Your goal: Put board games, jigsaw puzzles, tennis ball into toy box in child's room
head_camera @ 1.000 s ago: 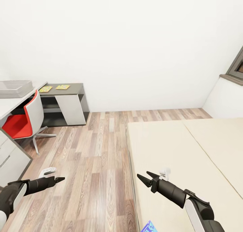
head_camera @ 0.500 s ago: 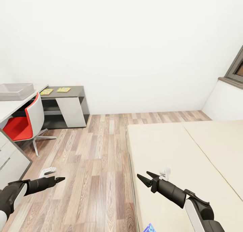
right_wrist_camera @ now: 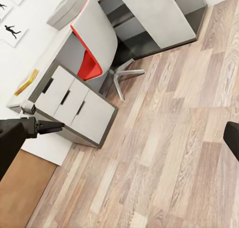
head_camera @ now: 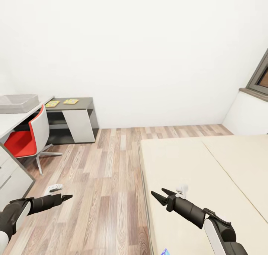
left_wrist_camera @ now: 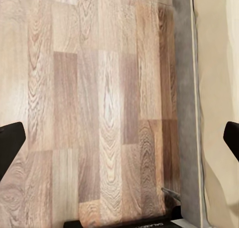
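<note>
Over the last second the whole head view slides downward in the picture: the surface [head_camera: 11,121] and the toy box [head_camera: 16,102] on it sit lower, and the blue corner of a board game [head_camera: 164,252] at the bed's [head_camera: 186,165] near edge has almost dropped out of the picture. That reads as the camera tilting up, not things moving; both arms keep the same pose. It likely means the robot is looking over the room before fetching a toy.

The two jigsaw puzzles [head_camera: 61,102] lie on the lower dark section, near its back edge. The left tool [head_camera: 68,197] hangs over the floor, its fingers spread wide in the wrist view. The right tool [head_camera: 159,195], at the bed's edge, is spread too.

Some small white lettering is partly legible at the bottom edge of the left wrist view.
</note>
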